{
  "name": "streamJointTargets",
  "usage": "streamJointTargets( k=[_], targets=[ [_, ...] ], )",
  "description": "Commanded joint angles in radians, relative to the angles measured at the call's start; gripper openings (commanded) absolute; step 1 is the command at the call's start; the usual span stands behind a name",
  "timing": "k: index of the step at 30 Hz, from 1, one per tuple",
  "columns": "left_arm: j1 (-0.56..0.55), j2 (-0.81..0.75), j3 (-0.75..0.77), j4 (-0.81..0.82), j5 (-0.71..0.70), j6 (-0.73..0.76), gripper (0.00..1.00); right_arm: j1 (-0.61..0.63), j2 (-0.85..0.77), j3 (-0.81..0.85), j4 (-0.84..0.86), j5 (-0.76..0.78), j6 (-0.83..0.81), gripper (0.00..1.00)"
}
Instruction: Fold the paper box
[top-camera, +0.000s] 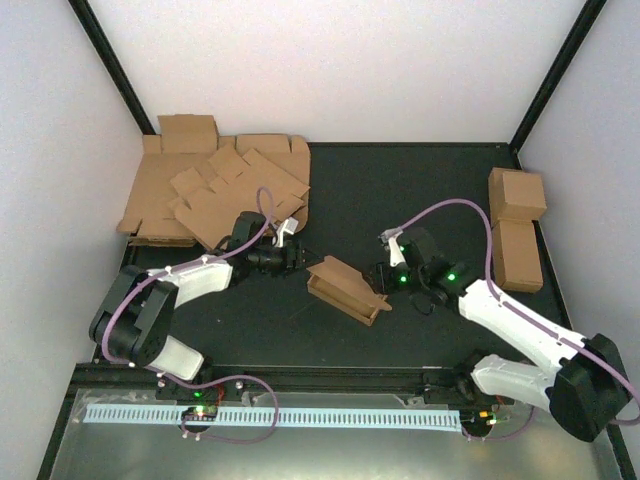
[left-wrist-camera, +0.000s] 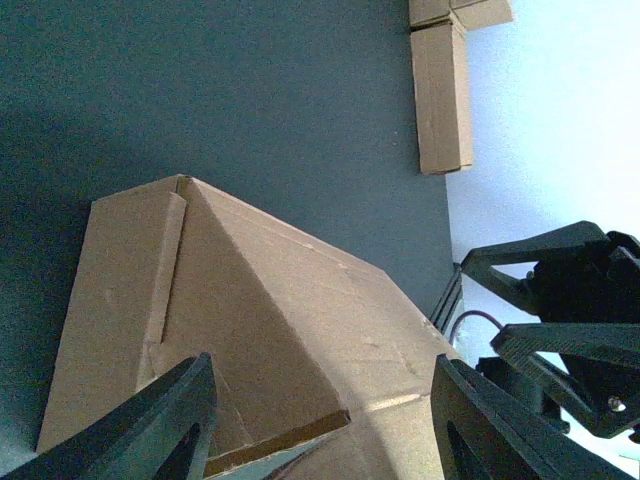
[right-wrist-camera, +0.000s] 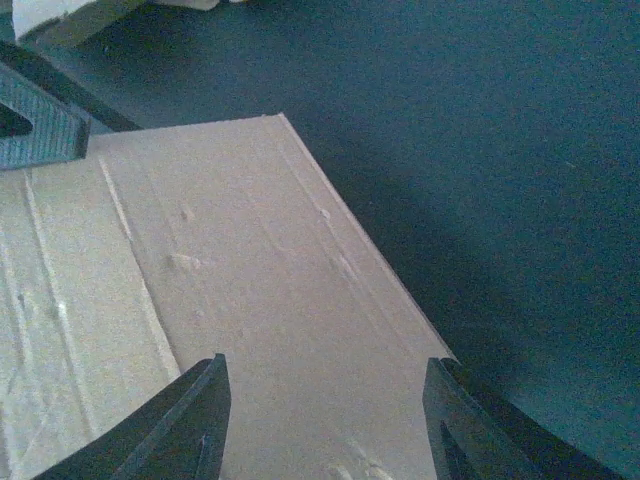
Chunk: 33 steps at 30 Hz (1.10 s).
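The paper box (top-camera: 345, 288) lies mid-table as a long, low brown carton with one long flap raised at a slant. My left gripper (top-camera: 302, 257) sits just off its left end and stands open. In the left wrist view the box (left-wrist-camera: 270, 320) fills the space ahead of the gripper (left-wrist-camera: 320, 430), its sloped flap between the spread fingers. My right gripper (top-camera: 384, 278) is at the box's right end, also open. In the right wrist view a flat panel of the box (right-wrist-camera: 230, 290) stretches out from between the fingers of the gripper (right-wrist-camera: 325, 425).
A stack of flat brown blanks (top-camera: 215, 190) lies at the back left. Two finished brown cartons (top-camera: 518, 225) stand by the right wall, and they also show in the left wrist view (left-wrist-camera: 442, 95). A perforated white strip (top-camera: 270, 415) runs along the near edge.
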Motion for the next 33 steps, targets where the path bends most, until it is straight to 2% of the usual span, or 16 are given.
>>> streamJointTargets(
  k=[1, 5, 9, 11, 12, 17, 22, 33],
  targets=[
    [-0.001, 0.017, 0.01, 0.056, 0.042, -0.011, 0.61, -0.011, -0.06, 0.031, -0.049, 0.062, 0.117, 0.57],
    [-0.003, 0.02, 0.002, 0.064, 0.045, -0.013, 0.6, -0.045, -0.147, 0.015, -0.067, 0.077, 0.231, 0.63],
    [-0.005, 0.02, -0.001, 0.071, 0.043, -0.013, 0.59, -0.097, -0.218, -0.025, -0.061, 0.014, 0.406, 0.67],
    [-0.007, 0.02, -0.002, 0.071, 0.043, -0.013, 0.59, -0.105, -0.249, -0.04, -0.074, 0.006, 0.513, 0.82],
    [-0.007, 0.02, -0.003, 0.073, 0.044, -0.015, 0.59, -0.106, -0.261, -0.05, -0.072, -0.01, 0.561, 0.82],
    [-0.009, 0.021, -0.005, 0.083, 0.044, -0.018, 0.59, -0.106, -0.286, -0.106, -0.045, -0.092, 0.77, 0.81],
    [-0.016, 0.027, -0.011, 0.097, 0.043, -0.026, 0.59, -0.106, -0.294, -0.215, 0.123, -0.207, 0.921, 0.75],
    [-0.04, 0.041, -0.037, 0.159, 0.042, -0.067, 0.58, -0.106, -0.28, -0.304, 0.231, -0.284, 1.01, 0.73]
  ],
)
